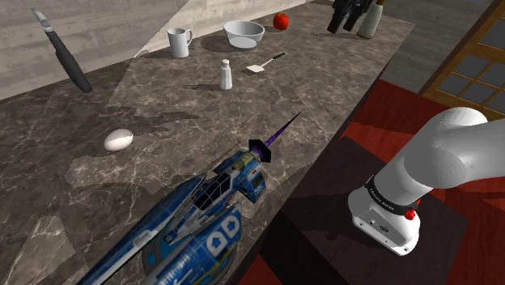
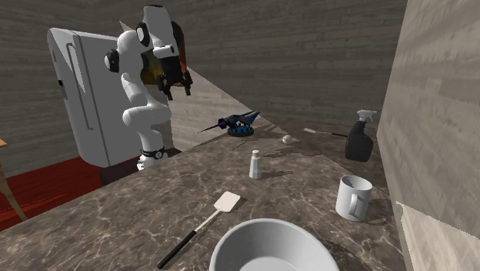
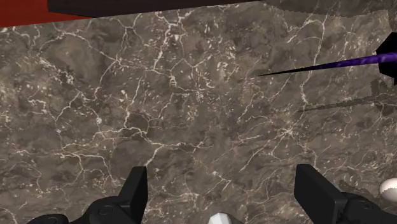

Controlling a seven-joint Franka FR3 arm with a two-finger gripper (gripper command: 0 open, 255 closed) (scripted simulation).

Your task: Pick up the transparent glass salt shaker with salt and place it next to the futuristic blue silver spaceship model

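Start at the shoulder view's left. A dark spray bottle stands on the marbled worktop [image 1: 162, 105], and a white egg [image 1: 118, 140] sits nearer the front. The blue and silver spaceship model [image 1: 194, 219] stretches along the front edge, its purple nose spike aimed up towards the middle.

Move right and you pass a white mug [image 1: 179, 42]. Then comes your salt shaker [image 1: 227, 74], upright and pale with a white cap. It stands just beside the spatula [image 1: 265, 63] and well apart from the spaceship model. Behind them sit a white bowl [image 1: 244, 33] and a red apple [image 1: 281, 20]. At far right the white arm [image 1: 437, 154] bends up from its stand.

The second exterior view looks back from the bowl's end and adds more. On its left a grey fridge [image 2: 85, 100] stands behind the arm, and the tool [image 2: 176, 90] hangs high above the worktop's edge, far from the salt shaker. On its right the dark spray bottle [image 2: 359, 137] stands by the wall.

The wrist view settles the tool's state for you. Its black fingers [image 3: 135, 188] stand wide apart, released, with bare marble between them. The purple spike and the egg sit off to one side.
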